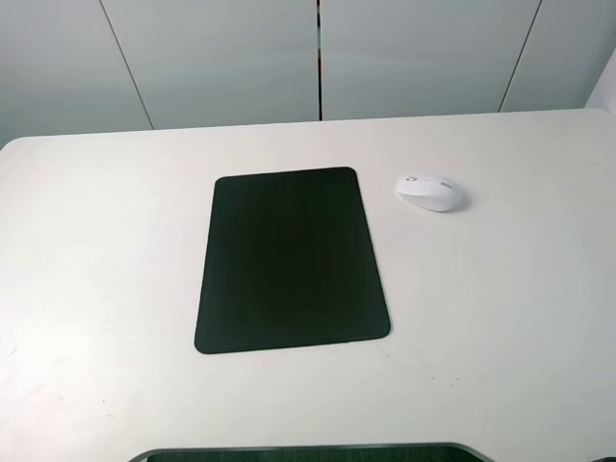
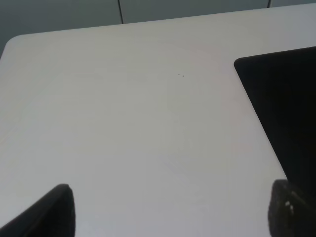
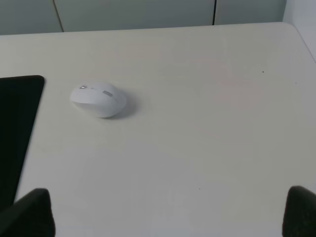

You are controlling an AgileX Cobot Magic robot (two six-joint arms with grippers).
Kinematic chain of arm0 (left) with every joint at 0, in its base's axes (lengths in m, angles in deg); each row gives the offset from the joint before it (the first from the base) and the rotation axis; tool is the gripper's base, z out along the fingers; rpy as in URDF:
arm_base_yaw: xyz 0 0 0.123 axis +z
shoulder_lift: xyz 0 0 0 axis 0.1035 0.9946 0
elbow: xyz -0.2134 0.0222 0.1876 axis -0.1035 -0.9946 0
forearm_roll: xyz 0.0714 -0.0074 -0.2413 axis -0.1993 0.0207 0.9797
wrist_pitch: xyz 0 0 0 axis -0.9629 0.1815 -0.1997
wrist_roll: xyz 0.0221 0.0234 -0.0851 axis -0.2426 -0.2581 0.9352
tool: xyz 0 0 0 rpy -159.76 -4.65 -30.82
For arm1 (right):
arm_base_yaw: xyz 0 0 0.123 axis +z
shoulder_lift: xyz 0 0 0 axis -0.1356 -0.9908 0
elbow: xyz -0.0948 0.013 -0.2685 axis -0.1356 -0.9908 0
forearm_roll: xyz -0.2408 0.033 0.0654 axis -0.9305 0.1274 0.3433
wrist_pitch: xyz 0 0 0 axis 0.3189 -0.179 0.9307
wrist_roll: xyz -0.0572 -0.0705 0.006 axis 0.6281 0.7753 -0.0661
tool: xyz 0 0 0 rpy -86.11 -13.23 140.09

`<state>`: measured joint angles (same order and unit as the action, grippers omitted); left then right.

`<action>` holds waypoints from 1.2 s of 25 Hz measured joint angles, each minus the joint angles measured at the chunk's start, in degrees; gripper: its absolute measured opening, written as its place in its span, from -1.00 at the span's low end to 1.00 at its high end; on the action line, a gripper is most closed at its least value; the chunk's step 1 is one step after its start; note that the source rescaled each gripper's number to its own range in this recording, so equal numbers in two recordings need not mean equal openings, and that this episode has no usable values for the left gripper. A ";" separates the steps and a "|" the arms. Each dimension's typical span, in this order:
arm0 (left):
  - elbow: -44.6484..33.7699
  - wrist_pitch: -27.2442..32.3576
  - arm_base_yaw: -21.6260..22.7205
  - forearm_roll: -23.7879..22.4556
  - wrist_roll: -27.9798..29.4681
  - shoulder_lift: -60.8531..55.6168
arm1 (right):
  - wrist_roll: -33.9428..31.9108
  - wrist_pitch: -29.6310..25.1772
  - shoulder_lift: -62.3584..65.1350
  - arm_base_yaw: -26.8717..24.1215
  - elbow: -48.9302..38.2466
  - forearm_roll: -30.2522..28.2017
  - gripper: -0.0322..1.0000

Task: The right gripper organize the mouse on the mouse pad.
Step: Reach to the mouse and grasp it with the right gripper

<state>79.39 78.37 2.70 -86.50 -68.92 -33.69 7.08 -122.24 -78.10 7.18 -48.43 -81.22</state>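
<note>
The white mouse (image 1: 430, 191) lies on the white table, a short way right of the far right corner of the black mouse pad (image 1: 291, 258), not touching it. In the right wrist view the mouse (image 3: 98, 99) lies well ahead of my right gripper (image 3: 165, 215), whose two black fingertips (image 3: 29, 213) stand wide apart and empty; the pad's edge (image 3: 17, 123) shows beside it. My left gripper (image 2: 168, 211) is open and empty over bare table, with the pad's corner (image 2: 281, 98) next to one finger. Neither arm shows in the high view.
The white table (image 1: 500, 318) has its far edge along a grey panelled wall (image 1: 318, 58). A dark curved shape (image 1: 308, 452) sits at the table's near edge.
</note>
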 joint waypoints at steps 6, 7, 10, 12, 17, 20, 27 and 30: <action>0.00 0.00 0.00 0.00 0.00 0.00 | 0.00 0.00 0.00 0.00 0.00 0.00 1.00; 0.00 0.00 0.00 0.00 0.00 0.00 | 0.00 0.00 0.00 0.00 0.00 0.00 1.00; 0.00 0.00 0.00 0.00 0.00 0.00 | 0.00 0.00 0.00 0.00 0.00 0.00 1.00; 0.00 0.00 0.00 0.00 0.00 0.00 | 0.00 0.00 0.00 0.00 0.00 0.00 1.00; 0.00 0.00 0.00 0.00 0.00 0.00 | 0.00 -1.23 0.00 0.00 1.07 0.00 1.00; 0.00 0.00 0.00 0.00 0.00 0.00 | 0.00 -3.57 -0.91 0.00 3.66 0.00 1.00; 0.00 0.00 0.00 0.00 0.00 0.00 | 0.00 -3.86 -14.82 0.00 11.28 0.00 1.00; 0.00 0.00 0.00 0.00 0.00 0.00 | 0.00 -2.38 -22.41 0.00 13.46 0.00 1.00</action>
<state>79.39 78.37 2.70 -86.50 -68.92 -33.69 7.08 -124.62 -100.51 7.18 -34.96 -81.22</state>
